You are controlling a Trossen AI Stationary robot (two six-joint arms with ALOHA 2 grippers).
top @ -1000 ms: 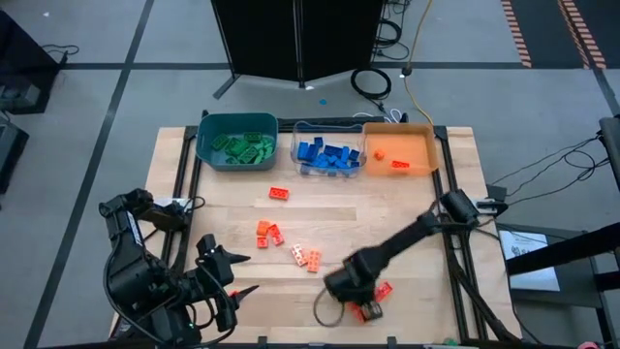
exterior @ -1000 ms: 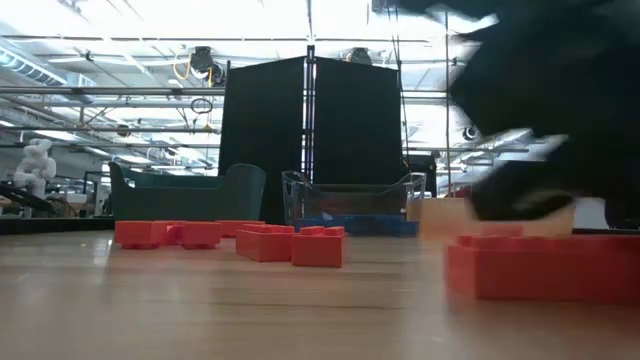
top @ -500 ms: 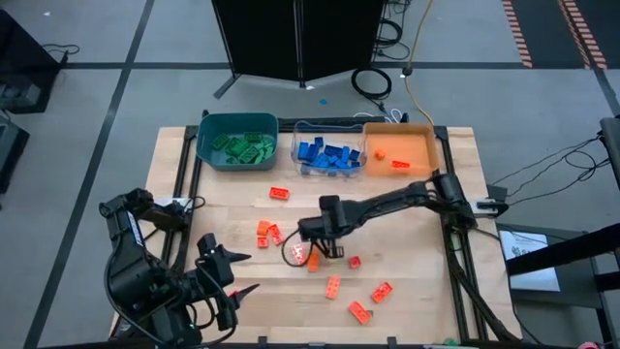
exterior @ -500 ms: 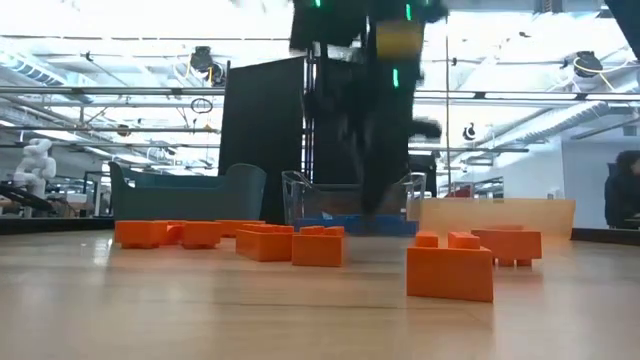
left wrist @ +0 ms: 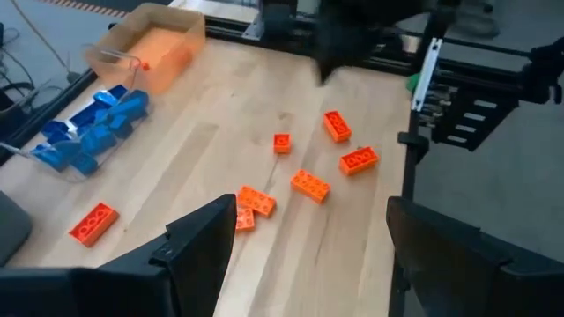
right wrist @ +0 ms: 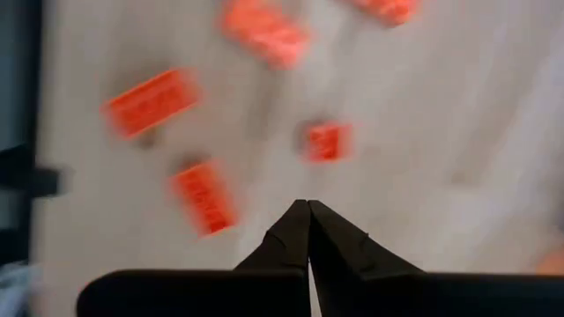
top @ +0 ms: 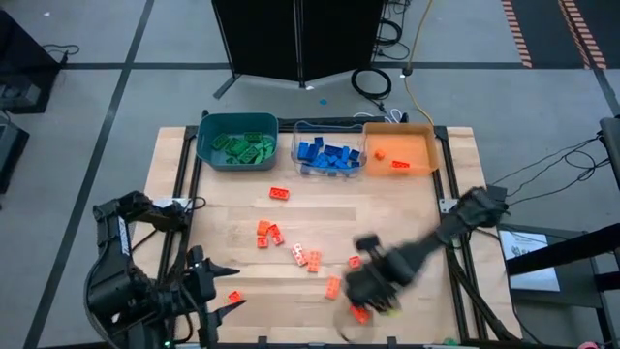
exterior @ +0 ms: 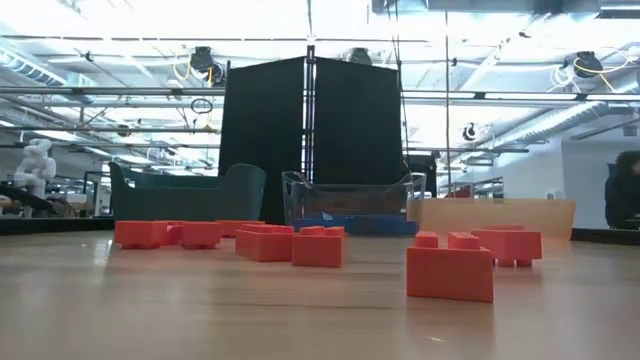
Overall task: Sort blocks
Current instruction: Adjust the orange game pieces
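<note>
Several orange-red blocks lie loose on the wooden table: a cluster (top: 269, 233), a pair (top: 306, 258), and singles (top: 280, 194), (top: 355, 261), (top: 333, 285), (top: 360, 312). The low view shows them resting flat, the nearest block (exterior: 450, 270) in front. Green blocks fill the teal bin (top: 237, 141), blue ones the clear bin (top: 327, 153), and two orange-red ones lie in the orange bin (top: 399, 150). My right gripper (top: 364, 299), blurred, hovers near the table's near edge over loose blocks; its fingers (right wrist: 308, 211) are shut and hold nothing. My left gripper (top: 217, 291) waits open at the near left, its fingers (left wrist: 211, 238) apart.
The three bins stand side by side along the far edge. A black metal frame (top: 184, 184) borders the table's left and right sides. A dark panel (exterior: 310, 130) stands beyond the far edge. Bare wood lies between the bins and the loose blocks.
My right gripper swung from the near right to the middle of the table by the block cluster, then back toward the near edge, moving fast. Two more loose blocks show right of the pair. My left gripper drew back a little toward the near left corner.
</note>
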